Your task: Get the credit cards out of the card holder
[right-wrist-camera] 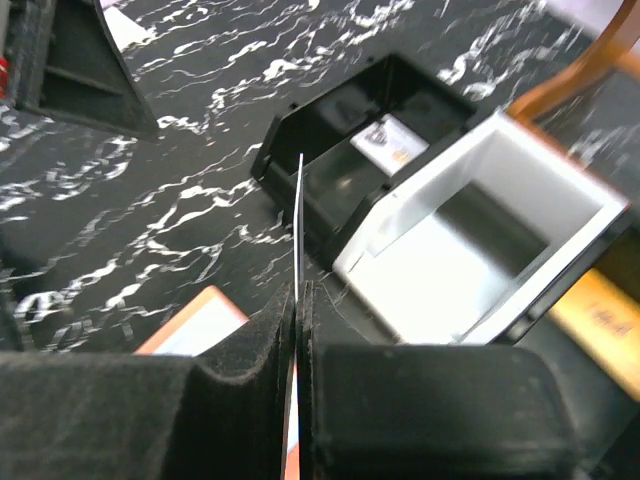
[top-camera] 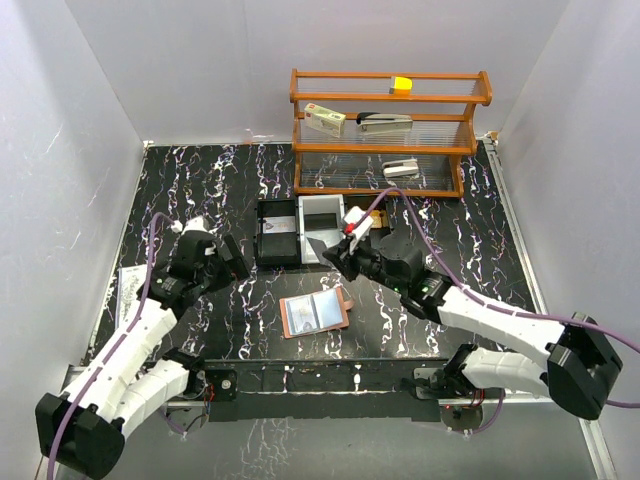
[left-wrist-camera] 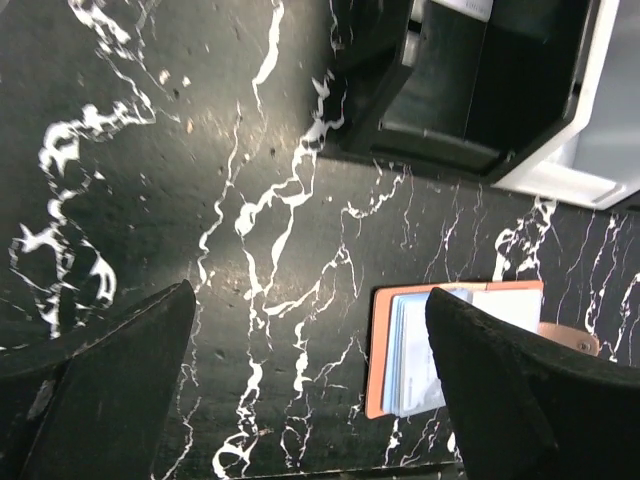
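Observation:
The card holder (top-camera: 315,313) lies open on the black marble table, salmon-brown at the edge and pale inside. Several cards (left-wrist-camera: 415,350) are stacked in its left pocket. My right gripper (top-camera: 337,252) hovers over the near edge of the two trays, shut on one credit card (right-wrist-camera: 299,220) that I see edge-on in the right wrist view. The holder's corner (right-wrist-camera: 195,325) shows below that gripper (right-wrist-camera: 300,300). My left gripper (left-wrist-camera: 310,380) is open and empty over bare table, left of the holder (left-wrist-camera: 378,350); its right finger (left-wrist-camera: 510,390) hides part of the holder.
A black tray (top-camera: 262,232) with a card (top-camera: 278,229) in it stands beside a white tray (top-camera: 322,210), behind the holder. An orange wooden shelf (top-camera: 390,150) with small items fills the back. A paper sheet (top-camera: 130,285) lies at the left edge.

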Controlling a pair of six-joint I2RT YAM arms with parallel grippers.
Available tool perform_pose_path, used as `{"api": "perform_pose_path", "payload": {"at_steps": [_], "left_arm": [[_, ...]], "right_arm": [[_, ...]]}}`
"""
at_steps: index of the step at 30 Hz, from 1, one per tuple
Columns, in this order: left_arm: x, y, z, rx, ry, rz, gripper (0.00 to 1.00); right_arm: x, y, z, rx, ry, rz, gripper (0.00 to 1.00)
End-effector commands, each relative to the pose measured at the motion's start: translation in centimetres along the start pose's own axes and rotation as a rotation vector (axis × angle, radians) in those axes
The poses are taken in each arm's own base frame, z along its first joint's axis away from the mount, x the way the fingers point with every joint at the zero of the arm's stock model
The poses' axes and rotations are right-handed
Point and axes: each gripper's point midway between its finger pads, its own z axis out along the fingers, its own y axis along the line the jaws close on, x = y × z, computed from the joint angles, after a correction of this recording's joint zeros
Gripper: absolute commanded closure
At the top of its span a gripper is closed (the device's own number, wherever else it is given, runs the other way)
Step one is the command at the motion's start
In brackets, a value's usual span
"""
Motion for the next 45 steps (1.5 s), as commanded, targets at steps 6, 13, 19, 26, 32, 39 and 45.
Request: {"api": "perform_pose_path", "payload": {"at_steps": [6,13,19,26,32,39,45], "left_arm": [[-3.9,3.9,-2.6,-0.193,-0.126,0.128,0.01],[-5.3,4.3,-4.0,-0.196,-0.238,0.097,0.01],[-5.3,4.4,-4.3,-0.188,-0.248,0.083,0.01],[-5.0,3.8,-4.0,-0.157,-0.227,0.099,0.01],[-4.9,3.9,-3.9,-0.165,-0.219,0.104,0.01],[-4.8,3.7,-3.8,-0.154,-0.214,0.110,0.01],[-4.8,3.7,-3.7,-0.154,-0.210,0.111,0.01]], "right_arm": [[-8.0,-0.6,4.9,0.024,-0.142,-0.480,1.00],[-7.2,0.1,10.5,-0.046,-0.086,-0.529,1.00],[-5.1,-0.1,14.8,-0.045,0.018,-0.596,1.00],[-1.7,-2.3,18.5,0.017,0.135,-0.709,1.00],[-0.4,-4.2,20.2,0.086,0.198,-0.805,1.00],[0.9,-6.0,22.0,0.143,0.253,-0.898,1.00],[1.7,-7.2,23.4,0.181,0.295,-0.953,1.00]]}}
